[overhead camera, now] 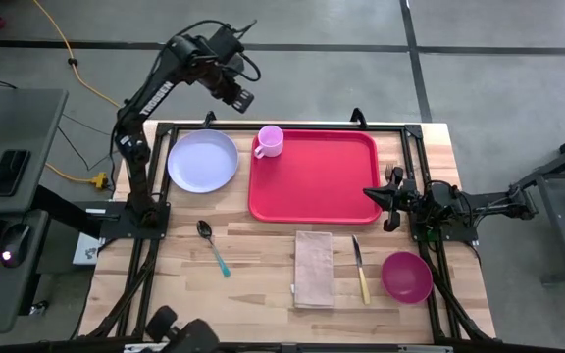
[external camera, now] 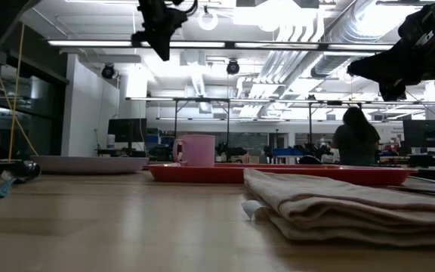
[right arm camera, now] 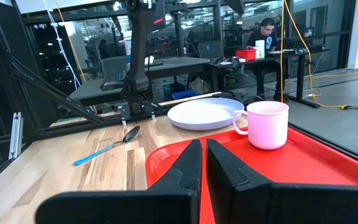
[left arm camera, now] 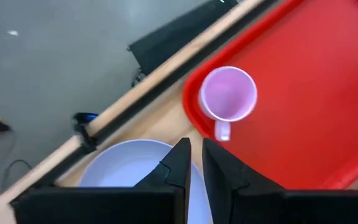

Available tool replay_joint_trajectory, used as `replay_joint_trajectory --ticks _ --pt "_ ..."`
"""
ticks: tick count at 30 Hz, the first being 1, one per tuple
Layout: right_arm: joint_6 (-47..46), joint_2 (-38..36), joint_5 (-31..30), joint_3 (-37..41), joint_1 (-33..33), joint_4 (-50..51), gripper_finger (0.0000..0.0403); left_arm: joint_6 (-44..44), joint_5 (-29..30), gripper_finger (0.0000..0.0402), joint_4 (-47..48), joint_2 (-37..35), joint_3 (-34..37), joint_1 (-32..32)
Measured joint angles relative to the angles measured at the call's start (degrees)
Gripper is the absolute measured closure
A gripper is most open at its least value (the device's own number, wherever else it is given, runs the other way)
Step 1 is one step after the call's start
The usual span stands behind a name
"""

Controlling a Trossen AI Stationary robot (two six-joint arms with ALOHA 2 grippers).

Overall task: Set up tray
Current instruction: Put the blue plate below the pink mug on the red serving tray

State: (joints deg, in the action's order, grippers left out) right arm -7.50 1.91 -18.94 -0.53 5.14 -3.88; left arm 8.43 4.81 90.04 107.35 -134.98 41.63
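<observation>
One pink mug [overhead camera: 270, 141] on the red tray [overhead camera: 322, 186], at its 11 o'clock corner; tray at 12 o'clock on the bench [overhead camera: 263, 284]. Left tool [overhead camera: 243, 100] high beyond the far edge, narrow, empty. Right tool [overhead camera: 373, 194] shut at the tray's 3 o'clock rim. Risk: clipping mug or rim, shoving tray. Plate [overhead camera: 202, 162], spoon [overhead camera: 212, 245], napkin [overhead camera: 313, 269], knife [overhead camera: 360, 271], bowl [overhead camera: 406, 277] outside the tray.
</observation>
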Motion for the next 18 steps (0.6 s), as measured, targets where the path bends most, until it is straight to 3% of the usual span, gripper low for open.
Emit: replay_joint_trajectory --ticks 5,12,18 --pt "0.0 0.0 0.0 0.0 0.0 0.0 0.0402 2.3 3.0 0.033 0.0 -1.7 0.1 0.6" --pt "-0.1 0.0 0.0 0.0 0.0 0.0 0.0402 2.2 -4.7 0.033 0.0 -2.7 0.1 5.4" --pt "-0.1 0.0 0.0 0.0 0.0 0.0 0.0402 1.2 -5.8 0.033 0.0 -2.8 0.1 9.9"
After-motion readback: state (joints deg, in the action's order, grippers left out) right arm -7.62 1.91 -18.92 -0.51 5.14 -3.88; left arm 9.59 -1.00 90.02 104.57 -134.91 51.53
